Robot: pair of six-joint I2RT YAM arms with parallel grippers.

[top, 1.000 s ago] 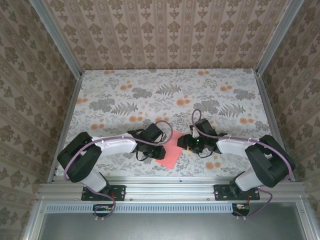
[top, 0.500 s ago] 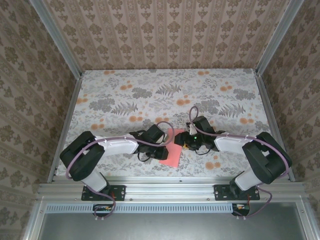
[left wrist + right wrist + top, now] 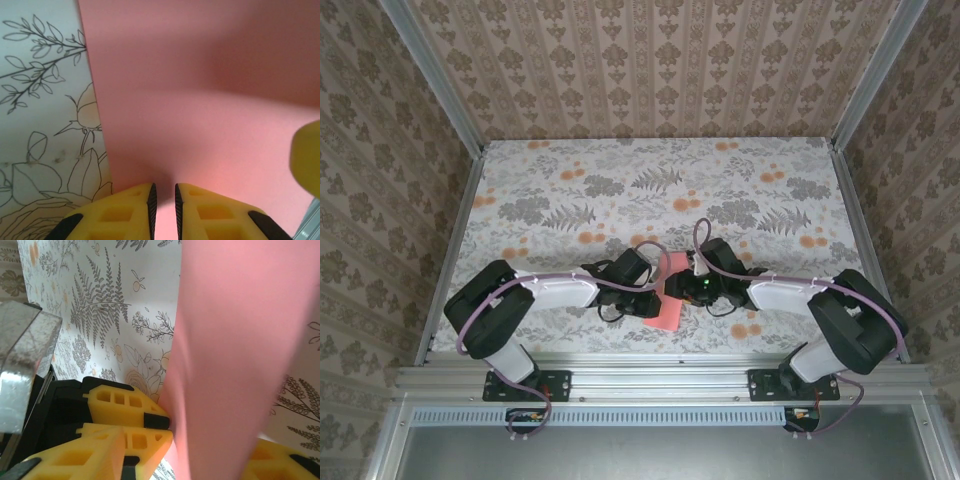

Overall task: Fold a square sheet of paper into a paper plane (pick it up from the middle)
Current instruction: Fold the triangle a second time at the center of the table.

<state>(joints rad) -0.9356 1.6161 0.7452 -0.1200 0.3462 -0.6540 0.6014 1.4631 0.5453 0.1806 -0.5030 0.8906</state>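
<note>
The square sheet of paper (image 3: 666, 314) is salmon pink and lies near the table's front edge, between the two grippers. My left gripper (image 3: 652, 300) meets it from the left. In the left wrist view the sheet (image 3: 210, 100) looks smooth, and my left gripper (image 3: 163, 187) has its jaws almost together, tips down on it. My right gripper (image 3: 680, 290) comes in from the right. In the right wrist view a raised flap of the sheet (image 3: 235, 340) stands between the parted jaws of my right gripper (image 3: 192, 450), and the left gripper's yellow fingers (image 3: 125, 400) touch its edge.
The floral table cover (image 3: 620, 190) stretches behind the grippers to the patterned back wall (image 3: 660, 60). Patterned side walls close in both sides. An aluminium rail (image 3: 660, 375) runs along the near edge with both arm bases on it.
My right gripper has slid left toward the left gripper and its jaws have narrowed around the sheet. The left gripper has edged right, and less of the sheet shows from above.
</note>
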